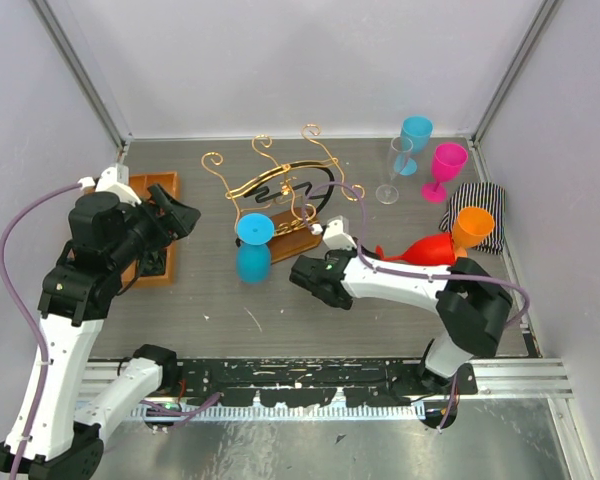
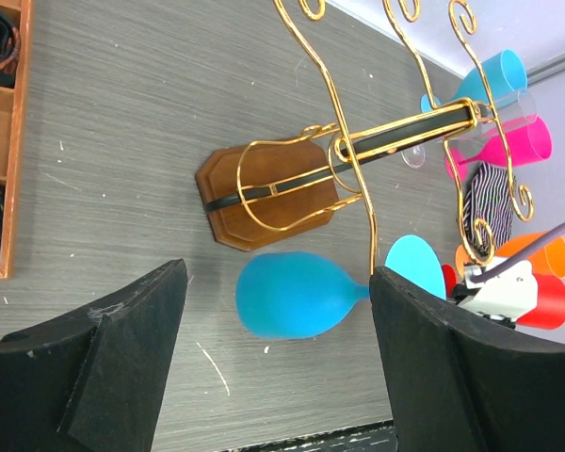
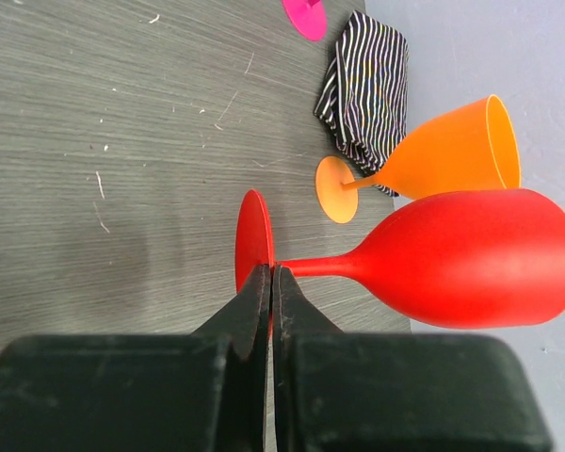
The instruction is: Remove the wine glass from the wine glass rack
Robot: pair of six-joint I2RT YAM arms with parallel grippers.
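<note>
- The right tool (image 3: 270,273) is reaching across the near part of the grey worktop (image 1: 220,305). Its fingers are pressing together and pinching the foot rim of the red wine glass (image 3: 471,254).
- The red wine glass is pointing its bowl toward the right wall; whether it is resting on the worktop I cannot tell.
- The left tool (image 2: 275,275) is hovering with its fingers spreading wide and gripping nothing. In its wrist view the blue wine glass (image 2: 297,299) is showing between them, farther off.
- The blue wine glass is hanging bowl-down from the near end of the wine glass rack (image 2: 264,218). Its foot is sitting on a gold wire arm and its bowl is hanging just in front of the brown wooden base.
- The rack is standing mid-worktop, its gold scroll ends curling upward around the black curved bar.
- Left of it, the orange-brown compartment tray (image 1: 168,183) is lying partly under the left arm, holding dark items.
- Just beyond the red glass, the orange wine glass (image 3: 443,151) is sitting beside the striped cloth (image 3: 363,85) by the right wall.
- Farthest back, the pink wine glass (image 1: 448,160) and the clear wine glass (image 1: 388,192) are standing upright near each other, with the cyan wine glass (image 1: 416,135) behind them.
</note>
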